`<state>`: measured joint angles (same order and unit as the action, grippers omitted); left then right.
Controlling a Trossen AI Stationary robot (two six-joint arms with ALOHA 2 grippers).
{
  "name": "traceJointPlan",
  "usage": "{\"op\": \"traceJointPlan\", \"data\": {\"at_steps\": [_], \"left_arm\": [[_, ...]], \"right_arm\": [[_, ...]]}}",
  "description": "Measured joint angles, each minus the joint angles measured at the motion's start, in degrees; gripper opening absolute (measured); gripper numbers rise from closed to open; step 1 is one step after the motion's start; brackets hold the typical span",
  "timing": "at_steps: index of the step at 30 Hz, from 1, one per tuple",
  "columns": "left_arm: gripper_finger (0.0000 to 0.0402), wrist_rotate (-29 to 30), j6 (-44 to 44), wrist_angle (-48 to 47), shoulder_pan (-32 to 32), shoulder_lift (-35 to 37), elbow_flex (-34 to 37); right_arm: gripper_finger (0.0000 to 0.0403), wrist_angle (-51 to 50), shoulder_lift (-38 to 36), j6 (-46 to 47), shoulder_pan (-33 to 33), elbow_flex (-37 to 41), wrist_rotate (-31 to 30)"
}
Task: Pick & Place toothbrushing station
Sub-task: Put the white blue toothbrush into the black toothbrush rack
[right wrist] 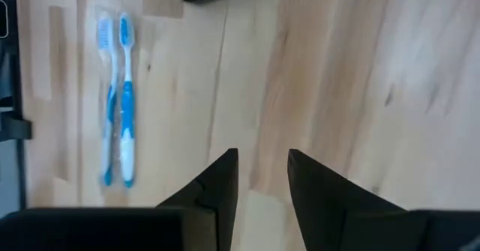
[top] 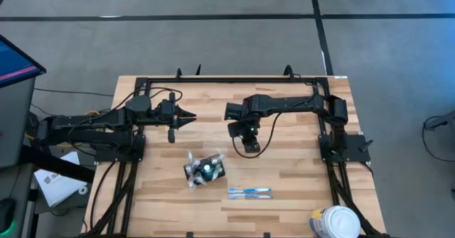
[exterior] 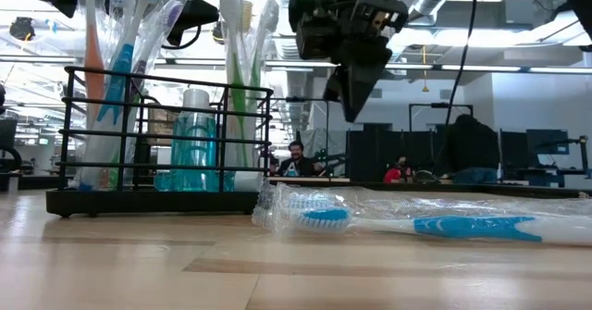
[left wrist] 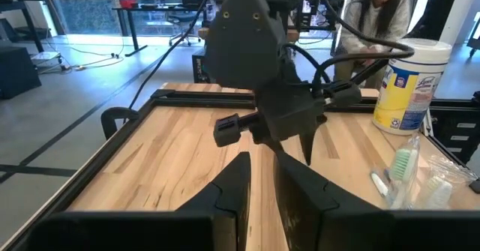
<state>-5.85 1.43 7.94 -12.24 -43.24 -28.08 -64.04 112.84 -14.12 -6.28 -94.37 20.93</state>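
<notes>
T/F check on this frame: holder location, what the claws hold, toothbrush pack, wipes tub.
1. The black toothbrushing station stands on the table with brushes in it. True.
2. The right claw grips the station. False: its fingers are apart with nothing between them, above bare wood in the right wrist view.
3. A clear pack of two blue-and-white toothbrushes lies flat on the table beside the station. True.
4. The white wipes tub sits in the middle of the table. False: it is at the table's near right corner, by the edge.
5. The left claw holds a toothbrush. False: it holds nothing and is well away from the station.
</notes>
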Motion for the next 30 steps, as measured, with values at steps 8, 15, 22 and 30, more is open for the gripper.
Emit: {"op": "traceJointPlan", "data": {"at_steps": [8,15,22,30], "left_arm": [[0.0053,0.00,0.00,-0.02,-0.01,0.00,0.00],[0.0053,0.00,-0.26,0.00,0.01,0.00,0.65],[0.0053,0.00,-0.45,-0.07,0.01,-0.02,2.58],[0.0053,-0.02,-3.75,0.02,0.28,0.00,2.58]], "right_arm": [[0.0108,-2.96,0.00,6.82,4.41,-0.02,0.00],[0.0107,-2.40,0.00,11.94,11.07,-0.02,-0.40],[0.0107,1.62,0.00,21.87,18.75,-0.02,-8.78],[0.0107,8.38,0.00,29.37,27.32,-0.02,-14.83]]}}
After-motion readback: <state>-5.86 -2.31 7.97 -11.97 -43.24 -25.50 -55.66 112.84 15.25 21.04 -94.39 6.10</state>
